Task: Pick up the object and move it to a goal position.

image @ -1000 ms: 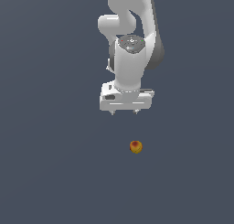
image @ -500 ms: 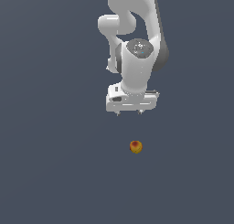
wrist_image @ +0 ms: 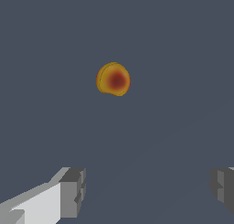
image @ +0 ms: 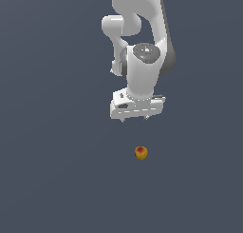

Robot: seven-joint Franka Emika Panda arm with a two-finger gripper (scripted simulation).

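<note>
In the wrist view, nearest the camera, the two grey fingertip pads [wrist_image: 73, 192] of the gripper [wrist_image: 148, 191] stand wide apart with bare floor between them, so the jaws are spread and hold nothing. Beyond the pads, apart from both of them, lies the small apple-like ball [wrist_image: 113, 79], yellow-orange round its rim with a deep red patch at its middle. It rests alone on the flat, dark slate-grey floor [wrist_image: 183, 58], touching nothing else.

The exterior view shows the same layout from farther off. The ball [image: 141, 153] sits on the floor [image: 47, 179] in the lower middle of the frame, red-orange with yellow patches and much smaller than the hand above it. The white gripper [image: 135, 118] hangs over it, clear of it, pointing downward, its short fingers just showing beneath the broad white hand. Behind and above, the white Panda arm [image: 142, 70] rises out of the top of the frame.
</note>
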